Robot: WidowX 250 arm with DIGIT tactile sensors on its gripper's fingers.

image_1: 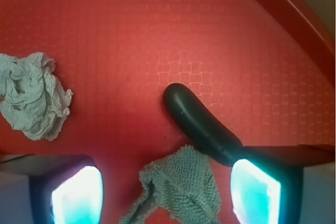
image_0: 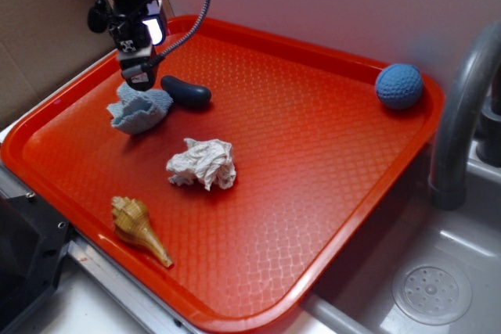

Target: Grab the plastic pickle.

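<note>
- We see the plastic pickle [image_0: 185,92] lying flat on the red tray [image_0: 313,138], near the far left corner; in the wrist view it [image_1: 201,125] runs diagonally, and its lower end passes under the right finger.
- The gripper [image_0: 138,76] hangs above the left end of the pickle and the light blue cloth [image_0: 139,110]; its fingers [image_1: 254,190] stand wide apart and hold nothing.
- The first danger, as we judge it, is the cloth [image_1: 179,188]; it lies between the fingers and touches the pickle, or nearly so; if we come straight down, the fingers may close on the fabric and not on the pickle.
- The second danger is the alignment; the pickle is off to the right side and not in the middle of the gap, so the right finger could land on top of it and push it away.
- The pickle looks smooth and glossy; we think a grip on its rounded end could make it slip out.
- The crumpled white paper [image_0: 203,163], the seashell [image_0: 138,227] and the blue knitted ball [image_0: 398,86] are well apart from the fingers; we expect no trouble from them.
</note>
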